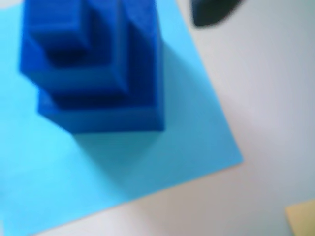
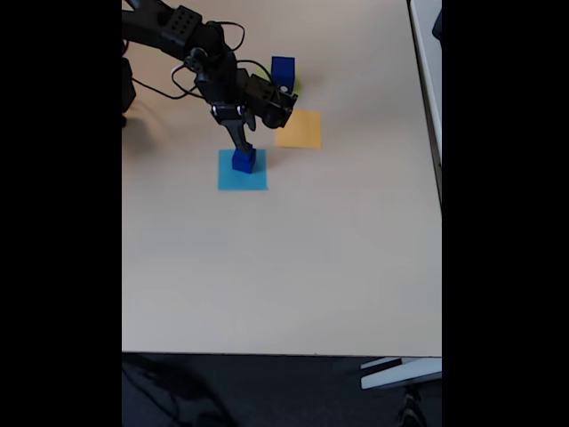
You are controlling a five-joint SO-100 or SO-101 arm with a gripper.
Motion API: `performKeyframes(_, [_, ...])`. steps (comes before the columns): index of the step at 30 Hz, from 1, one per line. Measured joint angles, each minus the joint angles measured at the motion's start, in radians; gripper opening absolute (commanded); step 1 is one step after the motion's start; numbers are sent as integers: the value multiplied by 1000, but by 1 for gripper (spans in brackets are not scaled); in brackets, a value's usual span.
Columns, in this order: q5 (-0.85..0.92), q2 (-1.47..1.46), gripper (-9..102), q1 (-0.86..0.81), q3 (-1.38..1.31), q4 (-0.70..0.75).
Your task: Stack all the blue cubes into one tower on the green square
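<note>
- The cubes [image 1: 93,69] were seen in the wrist view as a stepped, three-tier stack standing on the light blue square [image 1: 162,162], not on green.
- They were judged light, stiff and matte, best pinched across flat opposite sides, the top tier first.
- In the fixed view the gripper [image 2: 242,147] was poised just above the stack; its opening could not be told.
- The orange square [image 2: 299,130] lay near.

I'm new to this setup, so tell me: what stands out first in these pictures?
A stepped pile of dark blue solid cubes stands on the flat light blue paper square, close-up in the wrist view. In the fixed view, the black robot arm reaches over that pile, beside an orange-yellow paper square on the beige table.
</note>
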State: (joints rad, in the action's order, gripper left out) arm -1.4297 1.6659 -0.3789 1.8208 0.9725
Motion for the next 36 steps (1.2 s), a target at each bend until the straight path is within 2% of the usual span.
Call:
performKeyframes(21, [21,0,22,-37,21,0])
performKeyframes(36, [23,0,14,-48,21,0])
